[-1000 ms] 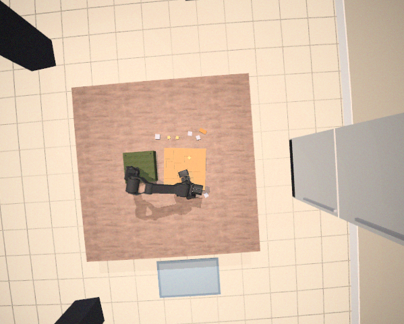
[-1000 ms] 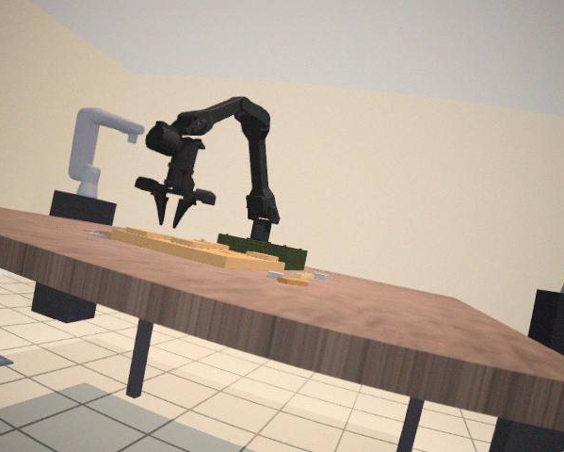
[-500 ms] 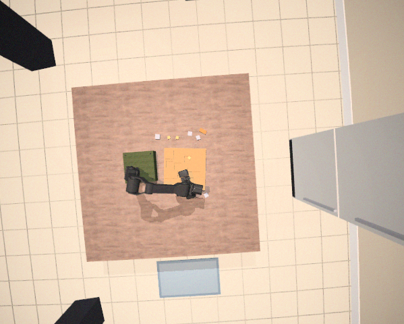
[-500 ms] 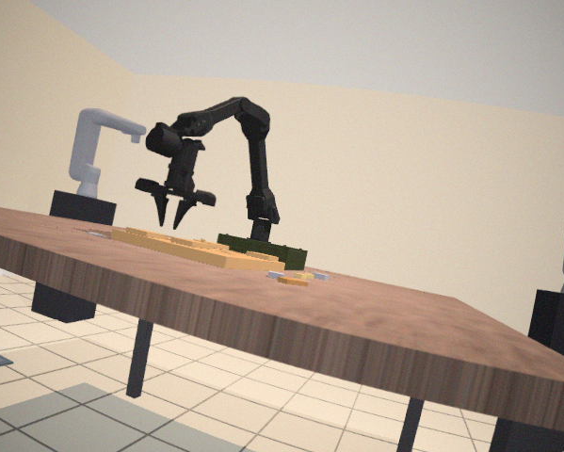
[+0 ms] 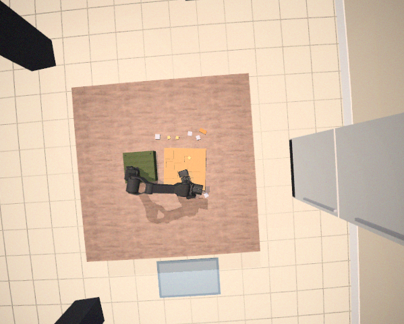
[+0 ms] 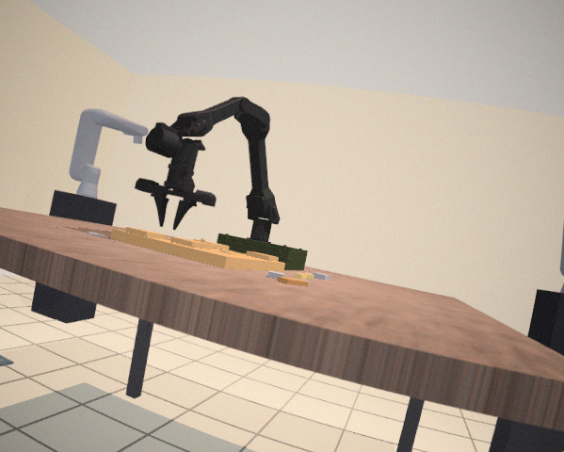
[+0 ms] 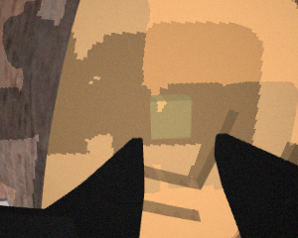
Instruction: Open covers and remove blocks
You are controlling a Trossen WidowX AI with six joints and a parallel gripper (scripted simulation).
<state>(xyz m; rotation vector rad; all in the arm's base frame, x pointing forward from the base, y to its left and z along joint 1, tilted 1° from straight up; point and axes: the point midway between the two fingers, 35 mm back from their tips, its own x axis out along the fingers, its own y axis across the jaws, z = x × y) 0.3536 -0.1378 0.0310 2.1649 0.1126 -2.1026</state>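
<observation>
The orange puzzle board lies on the table, with thin plates and angular grooves on top. My gripper is open and empty, pointing down above the board; the arm hides it in the top view. A yellow block shows in shadow just beyond the fingertips. A small yellow square is on the board; I cannot tell if it is the same one. Off the board lie white blocks, yellow blocks and an orange piece. Another white block lies near a board corner.
A dark green box stands at the arm's base, beside the board. The arm reaches over part of the board and hides the covers there. The wooden table carries everything.
</observation>
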